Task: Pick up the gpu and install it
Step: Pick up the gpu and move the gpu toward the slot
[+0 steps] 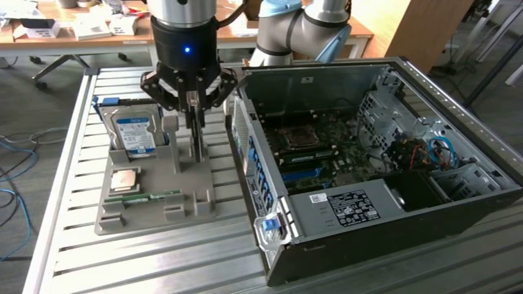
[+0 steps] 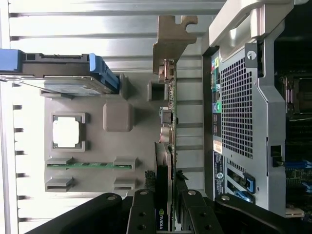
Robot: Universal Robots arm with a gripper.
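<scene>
Exterior view, nearest first: a slatted metal table (image 1: 147, 263), its near edge cut off by the frame. On it, toward the exterior view's right, an open computer case (image 1: 343, 208) lies with the motherboard exposed. Just beside it, on the exterior view's left, a grey holder tray (image 1: 155, 214) carries a memory stick (image 1: 149, 197), a processor (image 1: 124, 179) and, farther back, an upright hard drive (image 1: 135, 131). The gpu (image 1: 198, 150) stands on edge on the tray's side nearest the case, and a narrow strip of bare table separates tray and case. The gripper (image 1: 193, 119) hangs straight over the card's upper edge. In the wrist view its black fingers (image 2: 145, 209) sit against both faces, clamped on the card, with the silver bracket (image 2: 170, 44) at the far end. Whether the card's lower edge is clear of its slot cannot be made out. Behind are wooden desks (image 1: 73, 39) with boxes, and cables (image 1: 21, 146) on the floor.
</scene>
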